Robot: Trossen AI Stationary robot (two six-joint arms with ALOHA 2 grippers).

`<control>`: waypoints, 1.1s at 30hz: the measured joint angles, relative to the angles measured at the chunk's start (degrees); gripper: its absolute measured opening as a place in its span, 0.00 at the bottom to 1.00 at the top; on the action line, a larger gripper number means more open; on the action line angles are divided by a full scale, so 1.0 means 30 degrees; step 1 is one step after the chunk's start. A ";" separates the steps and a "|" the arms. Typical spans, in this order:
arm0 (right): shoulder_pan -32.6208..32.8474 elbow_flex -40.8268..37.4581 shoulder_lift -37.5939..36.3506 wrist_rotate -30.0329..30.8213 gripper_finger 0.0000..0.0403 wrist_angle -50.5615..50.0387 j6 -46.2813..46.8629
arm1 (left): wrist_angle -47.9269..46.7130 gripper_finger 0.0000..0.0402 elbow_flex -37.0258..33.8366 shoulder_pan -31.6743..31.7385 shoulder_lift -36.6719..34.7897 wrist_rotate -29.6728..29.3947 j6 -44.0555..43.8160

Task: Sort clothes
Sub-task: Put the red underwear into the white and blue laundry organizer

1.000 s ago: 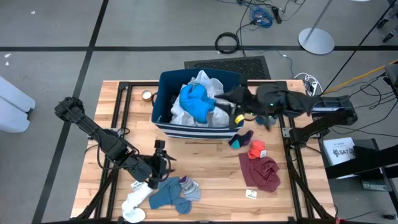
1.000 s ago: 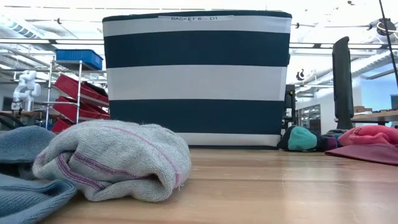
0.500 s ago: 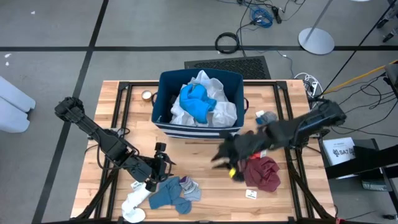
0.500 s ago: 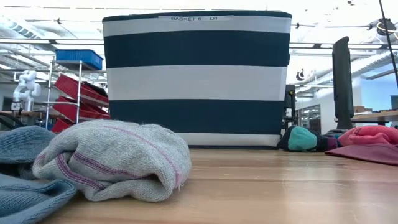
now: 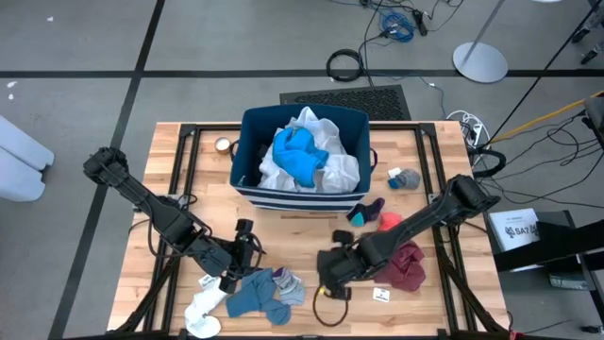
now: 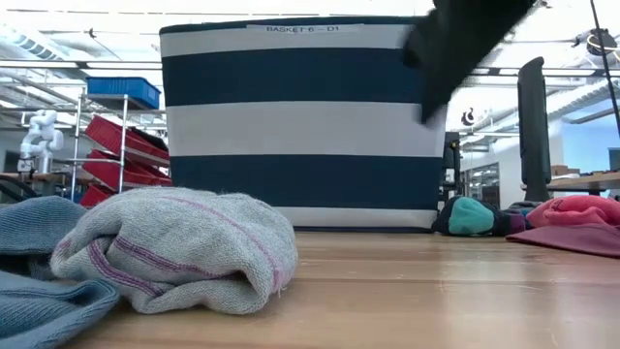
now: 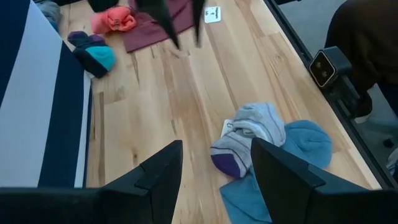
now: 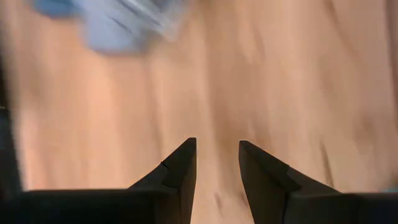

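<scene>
My left gripper (image 5: 247,242) (image 7: 214,163) is open and empty above the table, just on the far side of a pile of small socks: a grey sock with purple trim (image 7: 249,134) (image 5: 286,281) on grey-blue pieces (image 7: 298,144) (image 5: 250,297). A white sock (image 5: 203,308) lies to their left. My right gripper (image 5: 326,276) (image 8: 216,158) is open and empty over bare wood, to the right of that pile. It also shows in the low view (image 6: 465,44). A maroon garment (image 5: 404,264), a red-pink sock (image 5: 390,223) and a teal-and-dark sock (image 5: 366,210) lie on the table to the right.
The navy bin with white stripes (image 5: 247,151) stands at the table's far middle, filled with white (image 5: 340,175) and blue (image 5: 297,156) garments. A small grey sock (image 5: 406,178) lies to its right. A white tag (image 5: 381,295) lies near the maroon garment. Black frame rails (image 5: 442,236) run along the table's sides.
My right gripper has swept from the bin's right side toward the table's near edge and left, coming to a place beside the sock pile. The clothes on the table have not moved.
</scene>
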 joint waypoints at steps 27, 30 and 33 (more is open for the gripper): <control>0.0015 -0.5569 -0.1205 -0.2935 0.26 -0.6535 1.0348 | 0.0000 0.50 0.0000 0.0000 0.0015 0.0226 -0.0022; 0.0079 -0.7805 -0.2441 -0.3018 0.26 -0.2867 1.0600 | 0.0000 0.50 0.0000 0.0000 0.0015 0.0226 -0.0007; 0.0160 -0.9811 -0.3623 -0.3059 0.26 -0.1228 1.1739 | 0.0002 0.50 0.0000 0.0000 0.0015 0.0226 -0.0007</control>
